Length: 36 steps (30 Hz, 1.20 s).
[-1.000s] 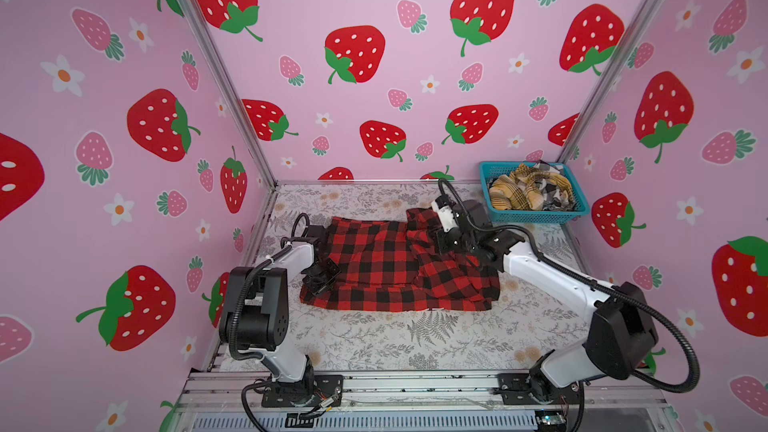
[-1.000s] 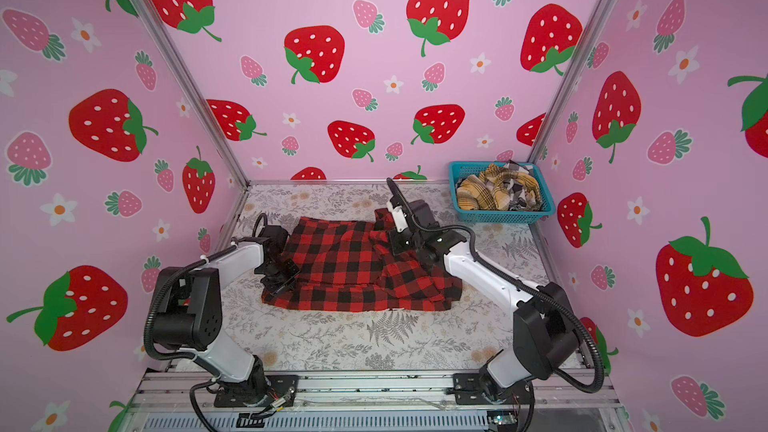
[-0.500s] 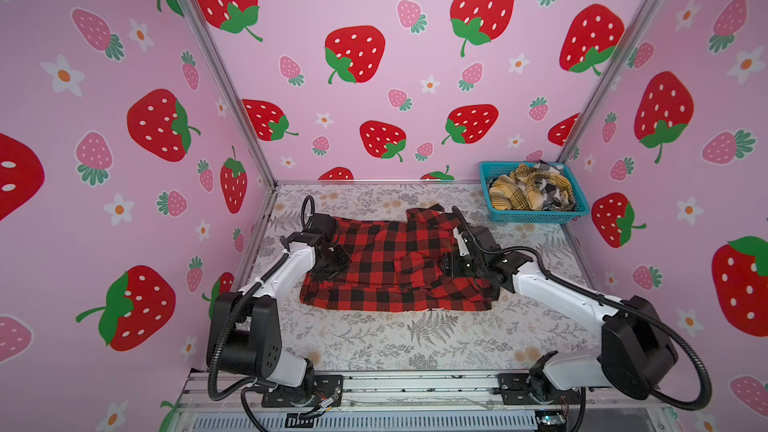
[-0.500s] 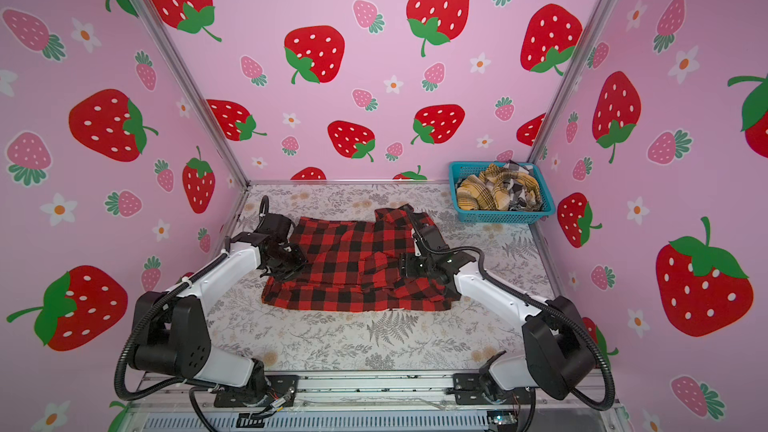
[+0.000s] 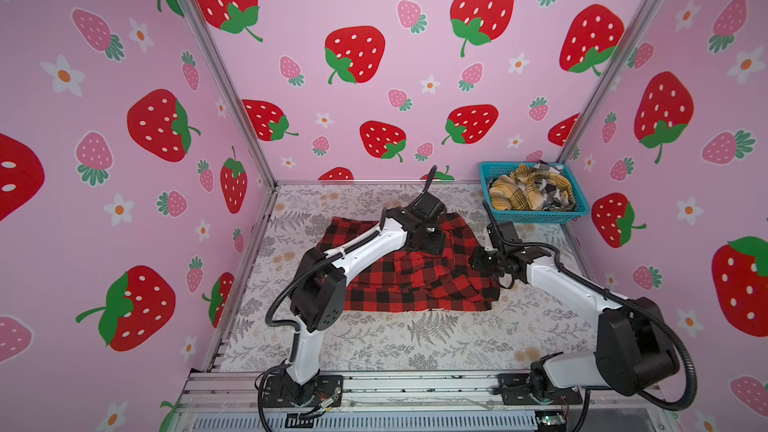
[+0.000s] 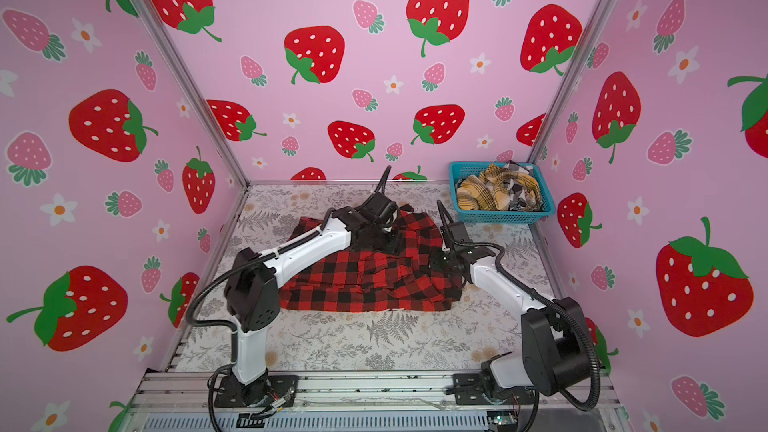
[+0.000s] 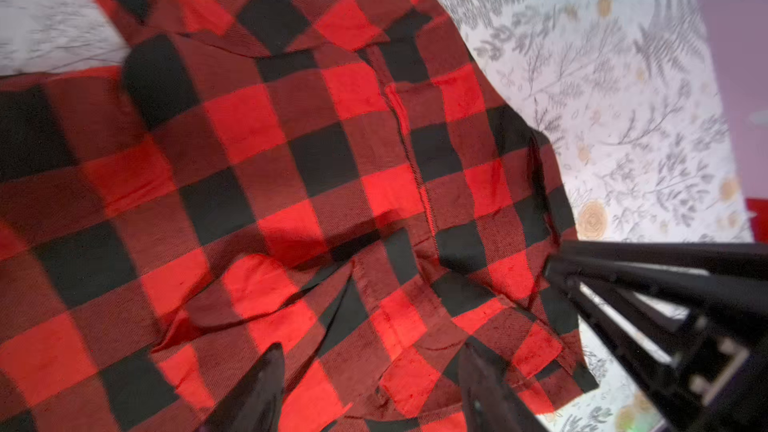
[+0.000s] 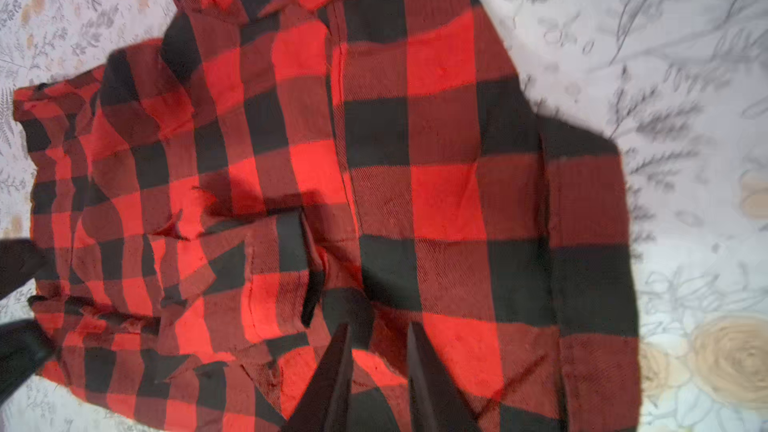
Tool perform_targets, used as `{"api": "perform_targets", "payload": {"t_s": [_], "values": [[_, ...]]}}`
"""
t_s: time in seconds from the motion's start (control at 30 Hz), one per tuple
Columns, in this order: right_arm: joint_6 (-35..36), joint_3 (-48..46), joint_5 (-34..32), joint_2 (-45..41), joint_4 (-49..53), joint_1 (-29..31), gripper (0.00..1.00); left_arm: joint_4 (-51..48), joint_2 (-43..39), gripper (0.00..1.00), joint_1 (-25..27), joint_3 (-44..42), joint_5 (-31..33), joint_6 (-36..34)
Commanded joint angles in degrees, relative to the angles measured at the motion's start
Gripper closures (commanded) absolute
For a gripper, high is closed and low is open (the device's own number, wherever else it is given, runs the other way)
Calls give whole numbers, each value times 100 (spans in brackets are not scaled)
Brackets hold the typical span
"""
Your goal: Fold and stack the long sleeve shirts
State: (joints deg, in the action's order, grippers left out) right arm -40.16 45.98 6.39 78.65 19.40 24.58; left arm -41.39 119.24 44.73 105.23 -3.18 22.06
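Left wrist: red/blk check shirt lies rumpled w/ creases.

left claw spread wide | right claw narrowly parted (both raised off the table)

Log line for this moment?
red plaid shirt: lying on table | left fingers: open above it | right fingers: narrow gap, grip unclear | basket: other shirts inside

This looks like a staged robot test cell, probably in a lab. Pink strawberry-print panels fill the upper frame, joined by aluminium posts. Along the bottom edge, an extruded rail carries bolted arm bases in front of a fern-print tabletop.
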Motion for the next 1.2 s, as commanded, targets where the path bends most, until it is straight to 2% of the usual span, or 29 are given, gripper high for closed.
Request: {"api": "perform_targets", "payload": {"t_s": [0.0, 0.13, 0.2, 0.47, 0.63, 0.77, 0.87, 0.9, 1.1, 1.17], "values": [[-259, -550, 260, -413, 81, -395, 76, -960, 706, 31, 280, 900, 268, -475], [-220, -730, 341, -641, 142, -540, 76, -1344, 1211, 32, 552, 1477, 440, -585], [-212, -756, 373, -708, 157, -592, 76, -1533, 1360, 35, 599, 1643, 628, -549], [-220, -801, 424, -846, 168, -687, 76, -1199, 999, 38, 687, 905, 959, -552], [-270, -761, 433, -938, 230, -700, 76, -1521, 1353, 40, 695, 1234, 1078, -648], [-314, -723, 413, -1029, 296, -696, 76, -1508, 1510, 49, 696, 1332, 1152, -668], [-324, -670, 389, -1063, 361, -700, 76, -1586, 1607, 60, 696, 1450, 1086, -681], [-321, -645, 380, -1070, 388, -699, 76, -1596, 1603, 61, 697, 1456, 1055, -683], [-298, -533, 303, -1101, 510, -697, 76, -1556, 1274, 43, 765, 1239, 792, -686], [-303, -515, 299, -1111, 517, -709, 76, -1549, 1231, 42, 796, 1187, 799, -716]]}}
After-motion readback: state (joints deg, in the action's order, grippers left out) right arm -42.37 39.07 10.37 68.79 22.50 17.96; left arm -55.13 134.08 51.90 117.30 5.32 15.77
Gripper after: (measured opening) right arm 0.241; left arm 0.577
